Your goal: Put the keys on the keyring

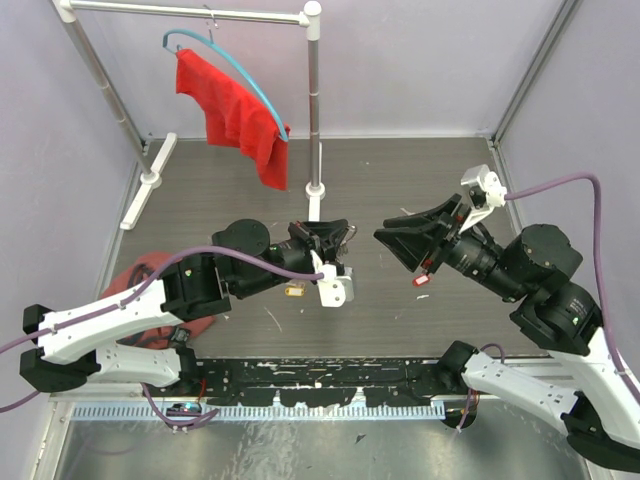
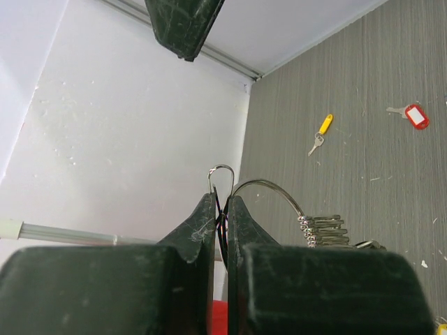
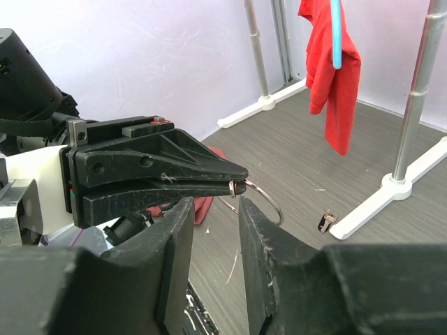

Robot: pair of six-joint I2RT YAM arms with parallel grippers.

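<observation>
My left gripper (image 1: 333,238) is shut on the thin silver keyring (image 2: 269,185) and holds it above the table. Several small metal pieces are stacked on the ring's wire. In the right wrist view the ring (image 3: 269,202) sticks out of the left gripper's tip. My right gripper (image 1: 392,245) is open and empty, its jaws facing the left gripper's tip a short way off. A red-tagged key (image 1: 422,280) lies on the table under the right gripper; it also shows in the left wrist view (image 2: 413,115). A black-tagged key (image 3: 326,221) lies by the rack's foot.
A yellow-tagged key (image 2: 321,132) lies on the table. A clothes rack (image 1: 313,100) with a red cloth (image 1: 235,110) on a blue hanger stands at the back. Another red cloth (image 1: 140,270) lies under the left arm. Walls enclose the table.
</observation>
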